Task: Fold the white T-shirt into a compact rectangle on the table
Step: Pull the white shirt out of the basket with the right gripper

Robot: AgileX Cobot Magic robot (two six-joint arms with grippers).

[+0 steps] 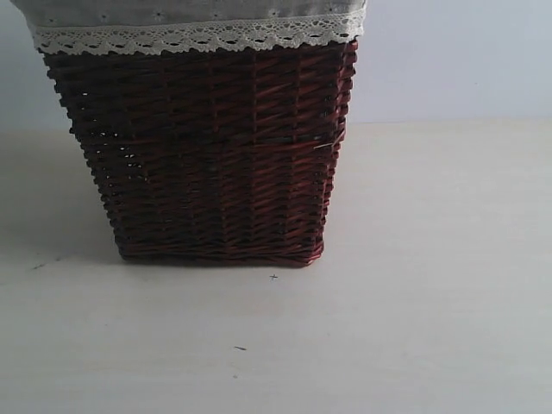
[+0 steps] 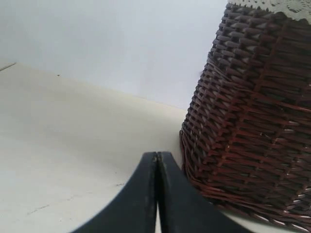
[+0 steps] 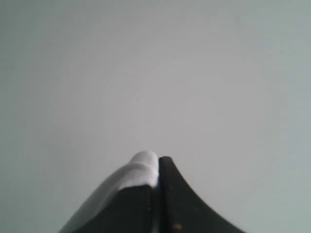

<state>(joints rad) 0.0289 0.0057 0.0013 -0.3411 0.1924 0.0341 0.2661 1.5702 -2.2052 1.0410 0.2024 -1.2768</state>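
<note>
Jaws of the right gripper (image 3: 158, 164) pinch the white T-shirt (image 3: 137, 169).

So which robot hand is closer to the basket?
Left. The left gripper is close beside the basket, near its bottom; the right gripper sees only plain wall and the white T-shirt, no basket.

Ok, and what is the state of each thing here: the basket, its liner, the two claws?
Wicker basket: upright on the table.
Fabric liner: folded over the basket's rim, lace edge hanging outside.
Left claw: shut, empty, near the basket's base.
Right claw: shut; white cloth over one finger.
White T-shirt: in the right claw.
</note>
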